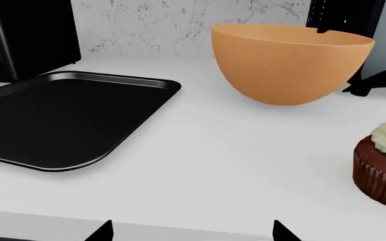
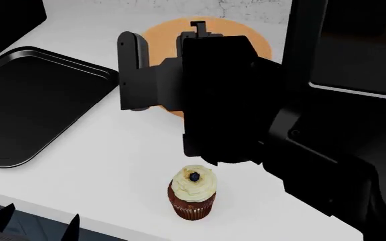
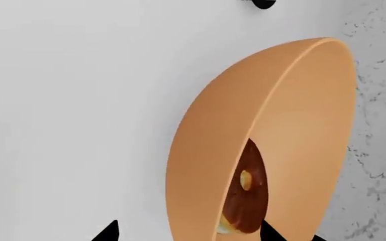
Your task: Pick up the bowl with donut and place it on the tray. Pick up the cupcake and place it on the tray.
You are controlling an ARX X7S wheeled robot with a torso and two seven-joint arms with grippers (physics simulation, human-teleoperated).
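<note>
Nearest the head camera, the cupcake [image 2: 193, 195] stands upright by the front edge of the white worktop [image 2: 112, 150], cream frosting topped by one dark blueberry, untouched. Behind it the right arm's bulk hides most of the peach-orange bowl [image 1: 290, 65]. The right gripper [image 3: 186, 233] sits at the bowl's rim, one finger outside the wall and one inside, not yet closed on it. The bowl still stands on the worktop, with the chocolate-glazed donut [image 3: 247, 193] resting inside. So the bowl's transfer is still to come; next it needs gripping, lifting and carrying level across to the empty black tray [image 1: 59, 125]. The left gripper [image 1: 193, 232] hangs spread open, holding nothing.
</note>
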